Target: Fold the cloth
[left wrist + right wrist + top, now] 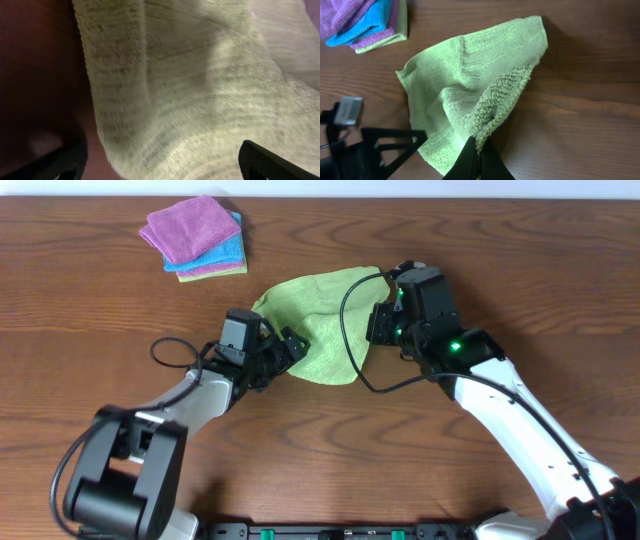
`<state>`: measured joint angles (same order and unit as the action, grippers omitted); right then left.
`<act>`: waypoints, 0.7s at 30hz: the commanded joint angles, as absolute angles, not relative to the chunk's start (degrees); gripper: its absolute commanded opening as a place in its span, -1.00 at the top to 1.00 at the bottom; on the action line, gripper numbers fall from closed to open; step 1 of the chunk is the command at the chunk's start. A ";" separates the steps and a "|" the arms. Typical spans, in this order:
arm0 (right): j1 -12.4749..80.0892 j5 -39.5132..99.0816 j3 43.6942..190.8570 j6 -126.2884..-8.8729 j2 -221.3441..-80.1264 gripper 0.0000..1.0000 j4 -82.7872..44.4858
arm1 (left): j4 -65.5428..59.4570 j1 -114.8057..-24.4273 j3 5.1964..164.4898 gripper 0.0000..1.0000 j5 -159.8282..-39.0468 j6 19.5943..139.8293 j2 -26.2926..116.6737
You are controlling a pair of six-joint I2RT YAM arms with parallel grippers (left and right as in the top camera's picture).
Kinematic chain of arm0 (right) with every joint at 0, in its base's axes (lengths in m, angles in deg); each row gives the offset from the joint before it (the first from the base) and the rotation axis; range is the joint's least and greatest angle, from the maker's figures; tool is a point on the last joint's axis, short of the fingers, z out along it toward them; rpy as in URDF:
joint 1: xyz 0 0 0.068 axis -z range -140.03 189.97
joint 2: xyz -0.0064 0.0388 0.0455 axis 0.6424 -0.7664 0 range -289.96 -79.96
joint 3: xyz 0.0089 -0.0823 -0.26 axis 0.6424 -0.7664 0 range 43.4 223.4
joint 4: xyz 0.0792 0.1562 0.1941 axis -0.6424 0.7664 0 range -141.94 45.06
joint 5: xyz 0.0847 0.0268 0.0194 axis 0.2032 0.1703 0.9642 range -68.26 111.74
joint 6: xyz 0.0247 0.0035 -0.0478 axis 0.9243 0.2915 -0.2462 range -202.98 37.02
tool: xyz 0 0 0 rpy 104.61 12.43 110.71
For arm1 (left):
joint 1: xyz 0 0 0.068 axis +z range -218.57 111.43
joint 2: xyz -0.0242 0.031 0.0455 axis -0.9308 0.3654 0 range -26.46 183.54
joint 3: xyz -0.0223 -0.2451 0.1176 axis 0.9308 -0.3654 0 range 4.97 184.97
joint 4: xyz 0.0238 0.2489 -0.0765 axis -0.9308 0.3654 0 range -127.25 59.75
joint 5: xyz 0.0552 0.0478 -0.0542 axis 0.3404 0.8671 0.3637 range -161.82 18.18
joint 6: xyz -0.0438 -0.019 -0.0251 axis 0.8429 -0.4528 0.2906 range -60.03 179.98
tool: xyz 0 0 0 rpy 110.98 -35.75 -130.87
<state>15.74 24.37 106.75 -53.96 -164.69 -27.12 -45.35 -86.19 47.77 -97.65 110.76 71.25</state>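
Black fingers of the right gripper [478, 152] are pinched together on a raised edge of the cloth [455, 80], holding a crumpled fold up off the table [590, 115]. The left gripper [162, 164] has its fingers spread wide, with the cloth's edge between them, unclamped. The cloth lies rumpled near the stack of folded cloths [195, 237], apart from it, on the arms' side.

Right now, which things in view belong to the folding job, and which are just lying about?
Job in hand:
lime-green cloth
right gripper, shut on the cloth's edge
left gripper, open over the cloth

Lying about:
purple folded cloth
turquoise-blue folded cloth stacked under it, near the far edge of the table
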 commanded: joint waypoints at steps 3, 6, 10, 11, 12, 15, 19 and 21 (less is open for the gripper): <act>15.46 25.01 107.01 -54.99 -164.82 0.98 -26.59 | -49.52 -86.33 47.42 -0.95 -98.48 113.62 77.40; 15.46 25.01 107.01 -54.99 -164.82 0.98 -25.92 | -53.43 -86.39 47.42 -0.95 -99.39 115.59 79.15; 15.46 24.99 107.01 -55.01 -164.82 0.97 -25.33 | -58.50 -87.29 47.45 -0.95 -101.56 117.08 79.80; 15.46 24.99 107.01 -55.01 -164.82 0.98 -25.35 | -59.42 -87.72 47.45 -0.95 -102.04 117.32 79.82; 15.46 24.96 107.01 -55.01 -164.82 0.97 -25.35 | -60.03 -88.14 47.45 -0.95 -102.56 117.47 79.82; 15.46 24.96 107.01 -55.01 -164.82 0.97 -25.35 | -60.76 -89.34 47.45 -0.95 -104.99 117.49 79.82; 15.46 24.92 107.01 -55.01 -164.82 0.98 -25.33 | -63.09 -89.60 47.45 -0.88 -110.78 117.45 79.82; 15.46 24.81 107.01 -55.01 -164.82 0.97 -25.30 | -65.24 -89.60 47.45 -0.82 -113.82 117.47 79.80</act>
